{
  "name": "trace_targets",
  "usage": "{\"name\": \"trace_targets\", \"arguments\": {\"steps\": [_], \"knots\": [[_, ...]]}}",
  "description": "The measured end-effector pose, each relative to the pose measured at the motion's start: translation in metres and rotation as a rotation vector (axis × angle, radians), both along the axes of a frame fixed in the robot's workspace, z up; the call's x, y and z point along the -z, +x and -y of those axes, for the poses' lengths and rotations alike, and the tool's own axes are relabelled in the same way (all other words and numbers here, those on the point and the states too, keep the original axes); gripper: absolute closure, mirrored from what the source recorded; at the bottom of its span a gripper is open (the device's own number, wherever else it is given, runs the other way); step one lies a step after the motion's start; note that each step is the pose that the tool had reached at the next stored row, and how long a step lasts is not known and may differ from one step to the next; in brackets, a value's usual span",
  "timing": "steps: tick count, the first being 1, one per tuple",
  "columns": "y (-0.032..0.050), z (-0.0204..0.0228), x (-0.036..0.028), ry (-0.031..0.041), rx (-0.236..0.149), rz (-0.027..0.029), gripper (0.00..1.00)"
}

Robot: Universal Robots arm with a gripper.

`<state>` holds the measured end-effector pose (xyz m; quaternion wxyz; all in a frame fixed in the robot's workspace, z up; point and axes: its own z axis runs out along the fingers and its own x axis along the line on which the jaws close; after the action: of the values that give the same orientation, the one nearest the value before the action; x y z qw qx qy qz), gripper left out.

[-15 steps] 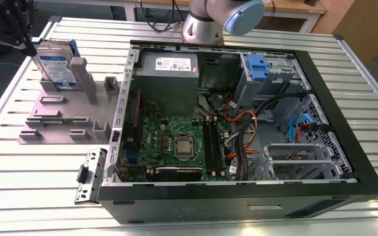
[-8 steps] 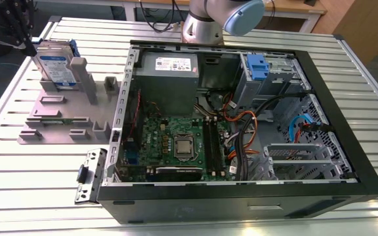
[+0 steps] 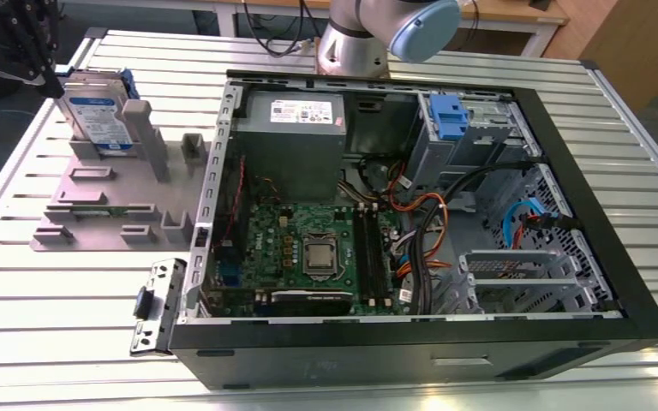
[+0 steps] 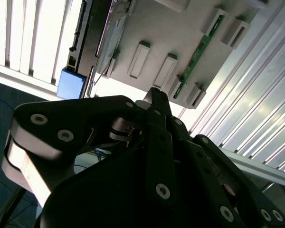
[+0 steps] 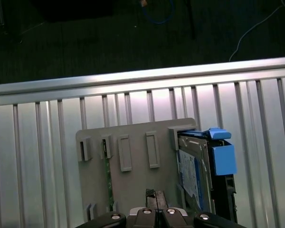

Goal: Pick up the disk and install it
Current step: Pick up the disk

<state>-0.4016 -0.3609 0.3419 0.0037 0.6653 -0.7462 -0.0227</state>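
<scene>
A ribbed silver aluminium table [image 3: 32,342] of long parallel slats carries everything. Beyond its far edge, the exterior view takes in pale wooden desks [image 3: 512,13] and hanging black cables. Past the table's rim, the first wrist view shows a dark floor [image 5: 85,42] with a loose blue cable [image 5: 156,12] and a thin white cable [image 5: 256,28].

The largest thing on the table is a black tower computer case [image 3: 603,214], lying on its side with the panel off. Inside are a green motherboard [image 3: 318,248], a grey box-shaped power supply [image 3: 295,128] with a white label, and a blue-handled caddy [image 3: 449,116] seated in its bay. Behind the case rises the silver robot arm [image 3: 358,43] with a pale blue joint cap.

To the exterior view's left of the case lies a flat grey plastic fixture plate [image 3: 89,193] with raised slots. The disk [image 3: 97,116], a silver-grey hard drive with a white-and-blue label in a blue plastic frame, stands on edge in the slot at the plate's far end.

The black linkage gripper [image 4: 155,95] hangs near the disk, apart from it. In both wrist views its fingers are pressed together with nothing between them.

Both wrist views show a narrow green circuit strip [image 5: 107,175] standing in another slot of the plate. The exterior view adds a small loose metal bracket [image 3: 158,304] on the table by the case's near corner.
</scene>
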Motion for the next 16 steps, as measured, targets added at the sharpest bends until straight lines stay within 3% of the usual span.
{"name": "trace_targets", "arguments": {"steps": [16], "knots": [[0.0000, 0.0000, 0.0000, 0.0000, -0.028, 0.0000, 0.90]]}}
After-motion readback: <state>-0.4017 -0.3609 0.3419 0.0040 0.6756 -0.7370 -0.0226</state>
